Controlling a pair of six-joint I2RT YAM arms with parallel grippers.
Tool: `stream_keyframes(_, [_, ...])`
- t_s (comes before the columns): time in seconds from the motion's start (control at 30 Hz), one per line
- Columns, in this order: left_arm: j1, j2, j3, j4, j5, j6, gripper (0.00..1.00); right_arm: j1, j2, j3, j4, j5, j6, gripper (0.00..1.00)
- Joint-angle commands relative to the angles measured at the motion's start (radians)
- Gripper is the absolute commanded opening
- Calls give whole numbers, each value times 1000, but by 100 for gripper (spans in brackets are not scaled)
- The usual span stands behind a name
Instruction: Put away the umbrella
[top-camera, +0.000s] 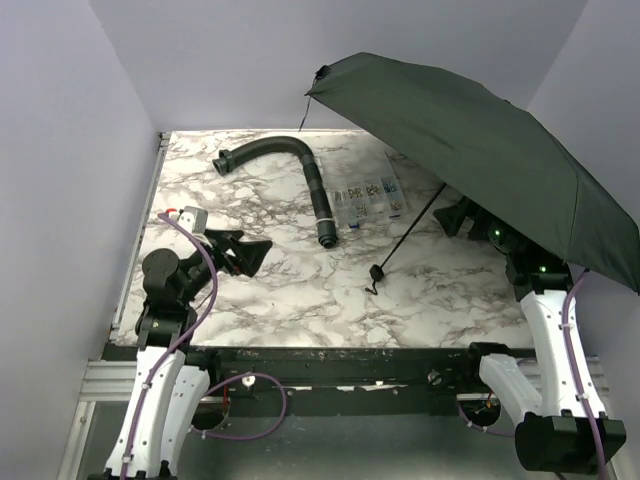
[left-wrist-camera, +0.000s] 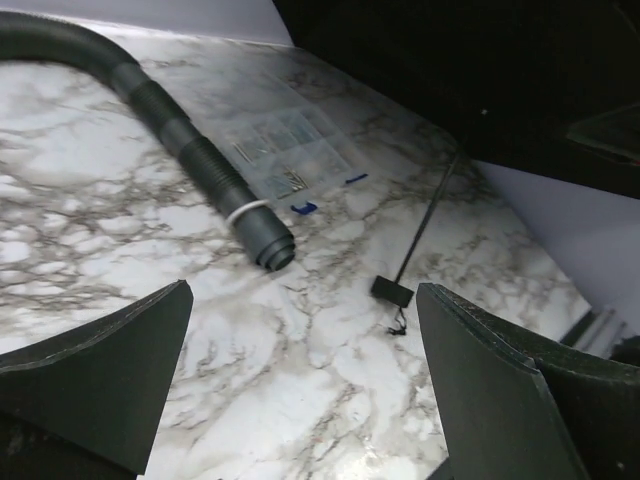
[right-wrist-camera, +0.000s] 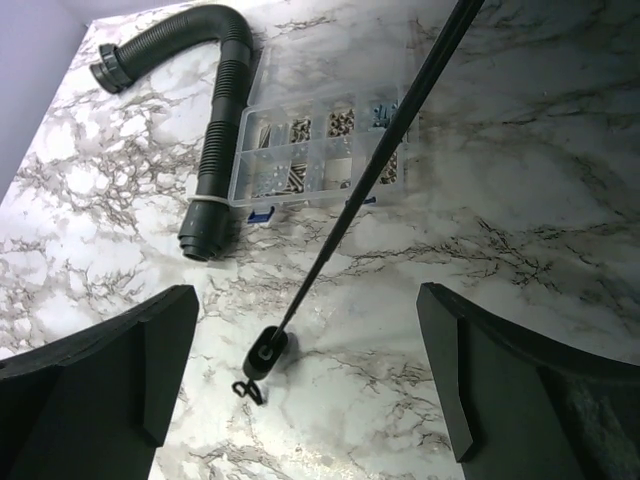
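Note:
The umbrella (top-camera: 480, 150) stands open, its dark-green canopy spread over the table's right side. Its thin black shaft (top-camera: 410, 228) slants down to a small black handle (top-camera: 378, 272) with a loop strap resting on the marble. The handle also shows in the left wrist view (left-wrist-camera: 391, 290) and the right wrist view (right-wrist-camera: 265, 350). My left gripper (top-camera: 255, 252) is open and empty at the left, well apart from the handle. My right gripper (top-camera: 462, 215) is open and empty under the canopy, right of the shaft. The canopy hides part of the right wrist.
A black ribbed curved hose (top-camera: 300, 175) lies at the back middle. A clear compartment box of small parts (top-camera: 370, 200) sits beside it, under the canopy's edge. White walls close in the table on three sides.

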Motion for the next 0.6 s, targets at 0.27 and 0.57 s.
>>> stream_keyframes(0.27, [-84,131,-46,230,157,-148,98,3,-55,-85,4,-329,-282,100])
stream_keyframes(0.57, [-389,573,141,385,86,-111,98,-28,-9,-95,-122,-410,-480,100])
